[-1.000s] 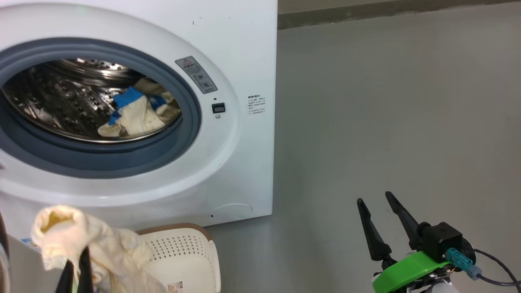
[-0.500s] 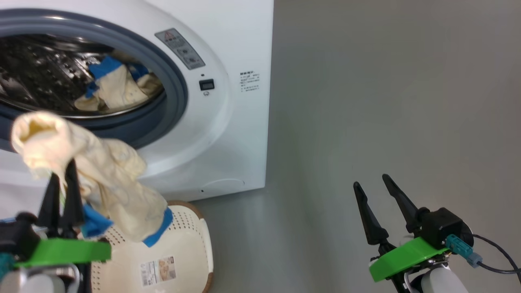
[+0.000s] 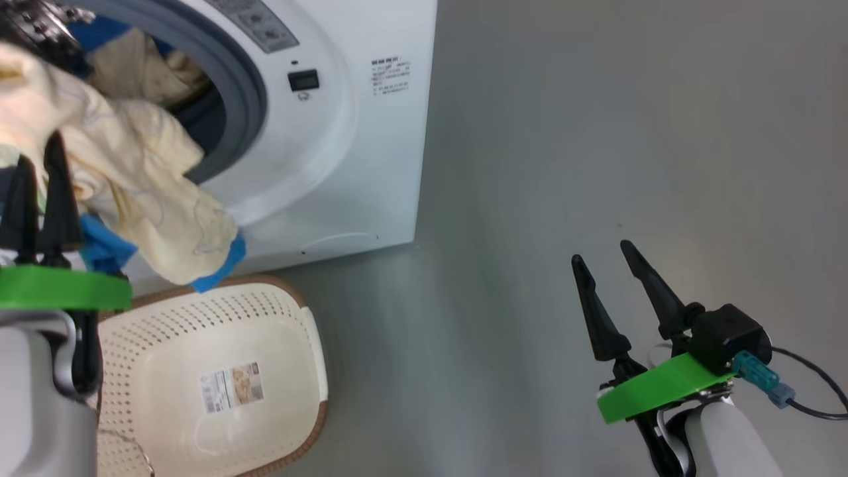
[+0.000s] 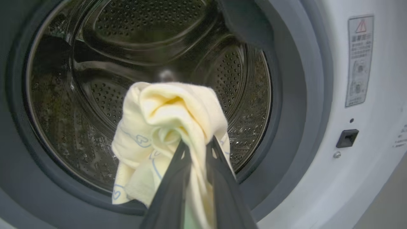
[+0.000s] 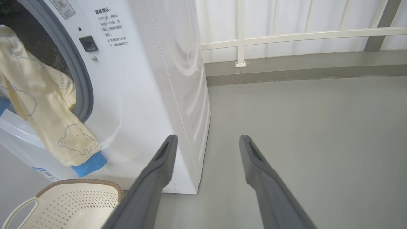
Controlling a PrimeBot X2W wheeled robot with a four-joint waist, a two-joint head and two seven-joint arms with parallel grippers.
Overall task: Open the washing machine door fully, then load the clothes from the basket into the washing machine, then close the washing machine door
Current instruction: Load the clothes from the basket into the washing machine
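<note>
Before washing machine (image 3: pixel 371 165) | left claw (image 4: pixel 197 141) clenched on cream garment (image 4: pixel 165 108); right claw (image 3: pixel 601 252) spread wide, holding nothing

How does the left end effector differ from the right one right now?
The left end effector is shut on a cream-yellow garment; the right end effector is open and empty. The left is up at the washing machine drum mouth; the right hangs over the grey floor beside the machine. Both have long dark fingers on a green mount.
</note>
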